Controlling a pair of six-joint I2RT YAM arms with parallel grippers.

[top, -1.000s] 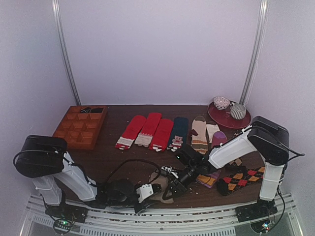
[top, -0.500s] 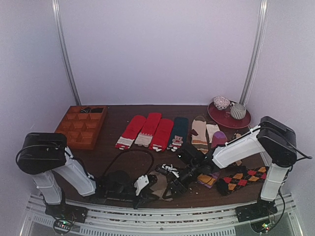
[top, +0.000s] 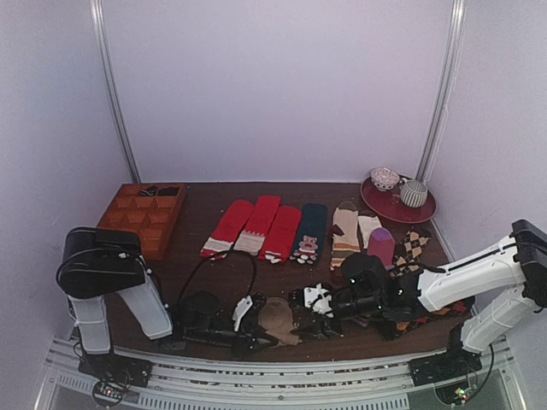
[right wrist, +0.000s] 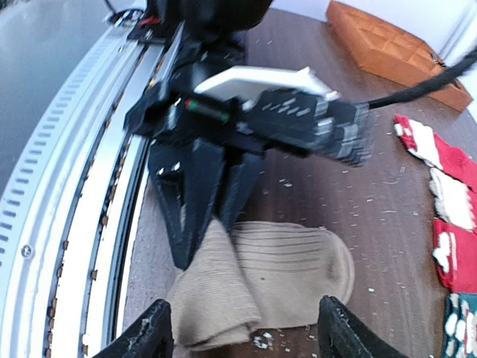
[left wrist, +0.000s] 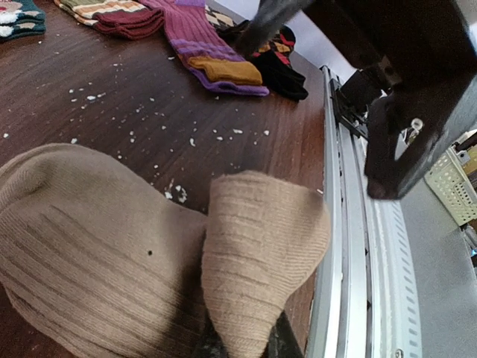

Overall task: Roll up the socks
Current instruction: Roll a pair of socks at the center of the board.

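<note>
**Tan socks pinched beside the rail**

We see the socks (top: pixel 278 320) lying on the dark table (top: pixel 197 256), just inside the metal rail (top: pixel 282 376). The end nearest the rail is folded up into a standing flap. The left gripper (right wrist: pixel 205 224) has its fingers pressed together on that flap, with the knit caught between them. The right gripper (right wrist: pixel 246 335) sits low over the socks, its fingers spread wide to either side and gripping nothing. Farther from the rail lies a purple-and-orange sock (left wrist: pixel 194 37). The red socks (top: pixel 280 231) lie beyond it, and the wooden tray (top: pixel 141 218) is farthest back.
</note>
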